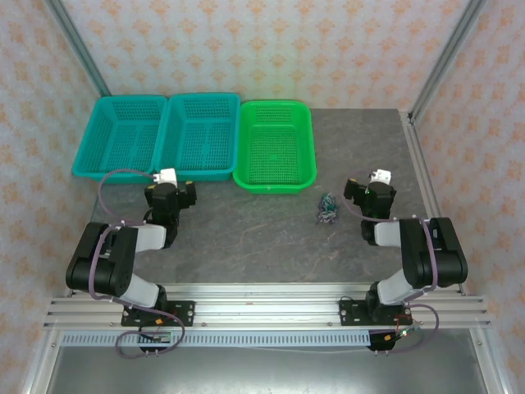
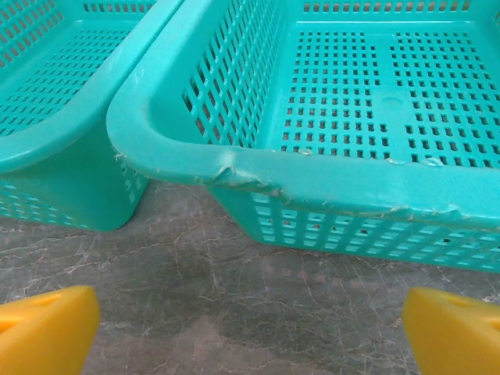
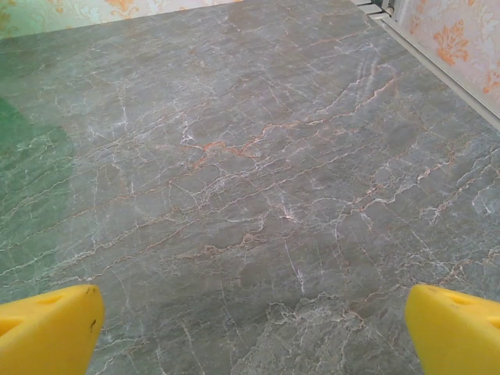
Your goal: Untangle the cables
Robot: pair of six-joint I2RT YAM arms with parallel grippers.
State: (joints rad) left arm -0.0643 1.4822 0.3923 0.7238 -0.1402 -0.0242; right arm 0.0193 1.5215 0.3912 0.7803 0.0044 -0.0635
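Note:
The cables (image 1: 327,208) lie as a small tangled clump of thin dark, pale and green-blue wires on the grey stone table, just below the green basket's right front corner. My right gripper (image 1: 371,187) sits a short way to the right of the clump, and in the right wrist view my right gripper (image 3: 250,332) stands open over bare stone with its yellow fingertips (image 3: 47,328) wide apart. My left gripper (image 1: 174,185) rests far to the left, at the front wall of the middle teal basket. There my left gripper (image 2: 250,328) is open, with nothing between its yellow fingertips (image 2: 47,328).
Two teal baskets (image 1: 117,135) (image 1: 201,131) and a green basket (image 1: 275,144) stand side by side at the back of the table. The middle teal basket's front rim (image 2: 312,183) is close ahead of the left fingers. The table's right edge rail (image 1: 422,176) runs beside the right arm.

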